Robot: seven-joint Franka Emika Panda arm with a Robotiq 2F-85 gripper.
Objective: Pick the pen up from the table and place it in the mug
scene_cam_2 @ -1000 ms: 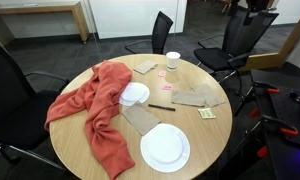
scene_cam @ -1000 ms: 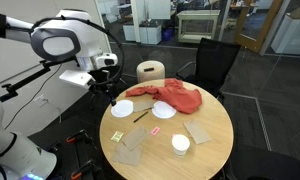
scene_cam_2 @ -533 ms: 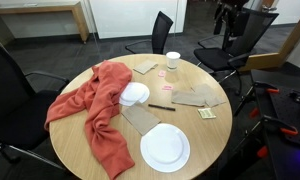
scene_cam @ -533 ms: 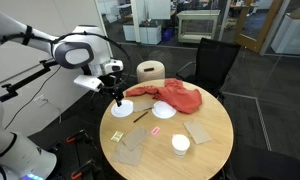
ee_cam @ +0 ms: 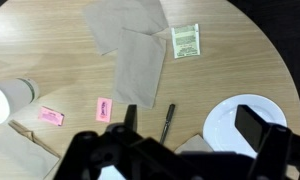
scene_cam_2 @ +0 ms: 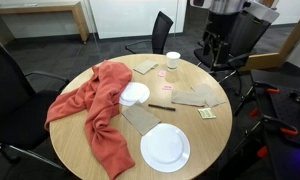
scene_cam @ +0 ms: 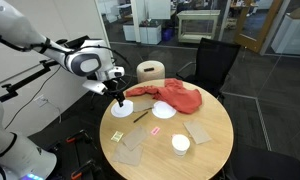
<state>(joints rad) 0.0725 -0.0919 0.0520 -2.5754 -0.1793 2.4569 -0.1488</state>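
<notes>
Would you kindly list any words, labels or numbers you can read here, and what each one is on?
Nothing here is legible.
Green-and-white packet: printed lines, too blurred to read.
Pink packet and its twin: dark marks, too small to read.

My feeds are evenly and fairly brightly lit, and shadows on the round light-wood tabletop [scene_cam_2: 210, 140] are soft and faint. In the wrist view the flat white plate [ee_cam: 218, 125] nearly blows out, and the dark gripper [ee_cam: 190, 125] is a close, unfocused mass (both exterior views are small and grainy).
</notes>
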